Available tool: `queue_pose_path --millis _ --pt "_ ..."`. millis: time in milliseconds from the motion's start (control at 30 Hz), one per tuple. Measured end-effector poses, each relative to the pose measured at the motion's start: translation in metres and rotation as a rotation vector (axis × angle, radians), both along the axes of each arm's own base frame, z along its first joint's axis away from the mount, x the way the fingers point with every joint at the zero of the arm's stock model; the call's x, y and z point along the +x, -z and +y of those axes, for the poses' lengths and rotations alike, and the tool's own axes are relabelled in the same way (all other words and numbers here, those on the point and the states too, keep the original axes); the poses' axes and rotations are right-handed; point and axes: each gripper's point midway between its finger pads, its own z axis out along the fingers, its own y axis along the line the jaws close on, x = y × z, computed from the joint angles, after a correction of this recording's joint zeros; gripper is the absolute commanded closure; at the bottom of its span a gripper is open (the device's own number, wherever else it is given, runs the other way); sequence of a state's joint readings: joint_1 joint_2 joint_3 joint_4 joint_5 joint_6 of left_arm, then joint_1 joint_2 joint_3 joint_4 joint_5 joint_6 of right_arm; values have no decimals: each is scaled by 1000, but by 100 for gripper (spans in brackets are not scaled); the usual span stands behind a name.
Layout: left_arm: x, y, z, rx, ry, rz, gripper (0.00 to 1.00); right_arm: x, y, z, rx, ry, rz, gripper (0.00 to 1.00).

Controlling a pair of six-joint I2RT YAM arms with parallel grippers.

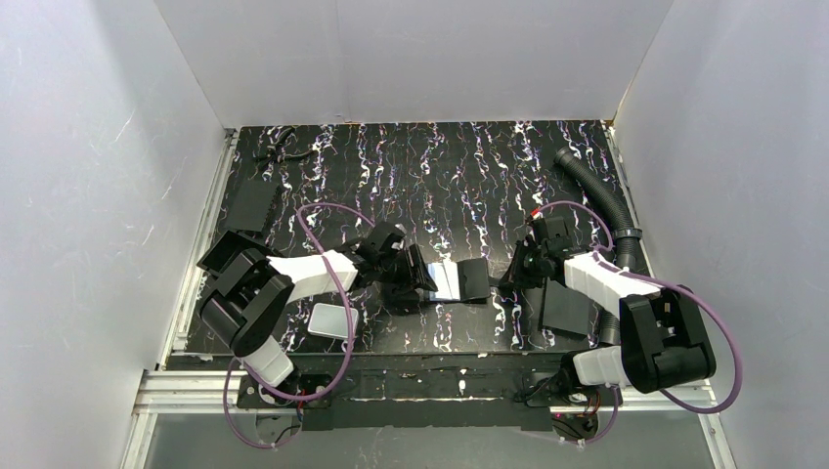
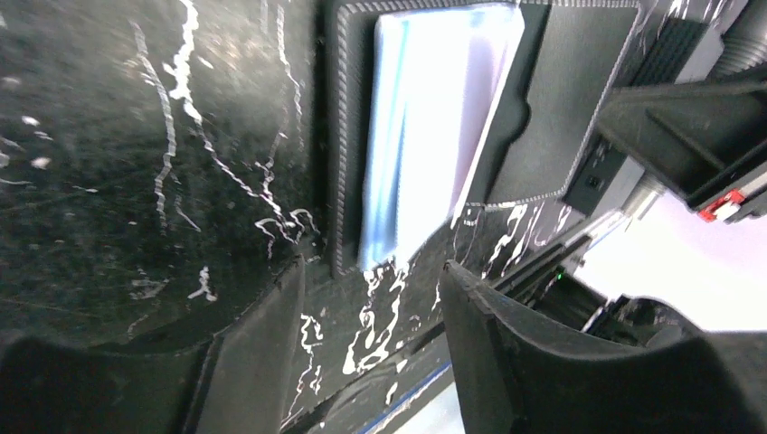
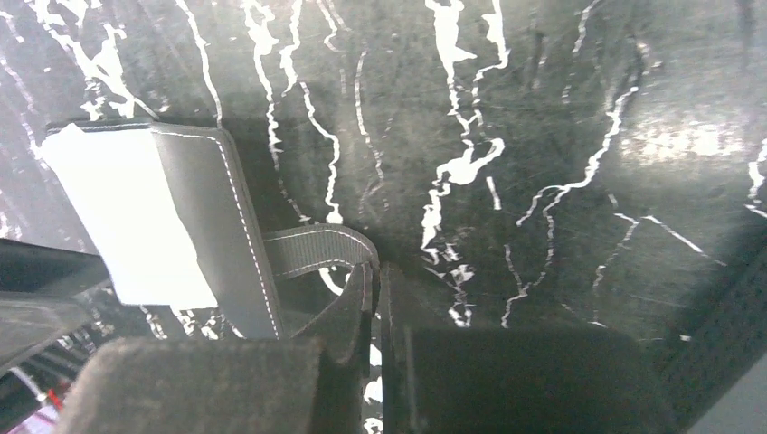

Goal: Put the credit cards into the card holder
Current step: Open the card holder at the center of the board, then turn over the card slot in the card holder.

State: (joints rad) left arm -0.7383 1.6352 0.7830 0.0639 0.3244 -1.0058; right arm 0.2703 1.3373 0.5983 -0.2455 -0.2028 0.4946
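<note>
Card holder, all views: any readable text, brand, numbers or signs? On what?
No readable text in any view.
card holder: stitched black cover, no brand or label visible.
pale sheets inside it: washed out by glare, no print or numbers legible.
red tag on arm hardware, left wrist view: too small to read.
pale slab near the left arm: no marking visible.
</note>
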Motion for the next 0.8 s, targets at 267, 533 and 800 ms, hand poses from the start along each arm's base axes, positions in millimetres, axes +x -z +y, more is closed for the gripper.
queue_pose_path --millis 267,533,800 --pt "15 4 11 37 -49 -22 51 2 6 -9 -56 2 -9 99" --pt "25 9 -9 -13 -16 10 72 8 5 -6 -41 -3 -31 99" --pt "32 1 -26 -114 3 1 87 8 5 -3 -26 -10 -39 99"
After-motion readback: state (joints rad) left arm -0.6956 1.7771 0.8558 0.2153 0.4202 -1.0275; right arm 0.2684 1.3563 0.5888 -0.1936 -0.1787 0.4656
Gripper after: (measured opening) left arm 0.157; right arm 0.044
